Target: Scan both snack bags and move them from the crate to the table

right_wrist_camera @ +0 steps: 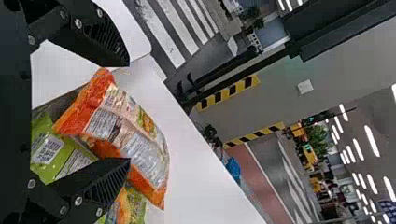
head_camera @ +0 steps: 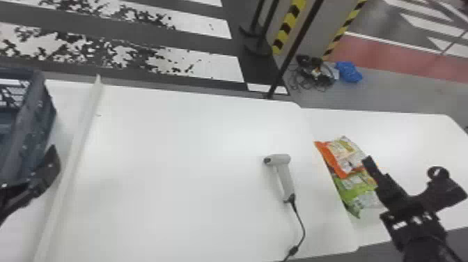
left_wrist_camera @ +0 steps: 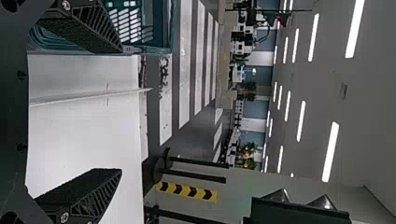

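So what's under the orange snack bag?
Part of the green snack bag; the rest sticks out on the table. How far it reaches beneath the orange snack bag is covered, so I can't tell.

Left black two-fingered gripper (head_camera: 41,176): at head view's left edge, fingers wide apart.
Right black two-fingered gripper (head_camera: 402,166): fingers spread (ribbing visible), arm rising from head view's bottom edge.

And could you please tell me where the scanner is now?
In the head view, the scanner lies right of centre on the table, left of the orange snack bag.
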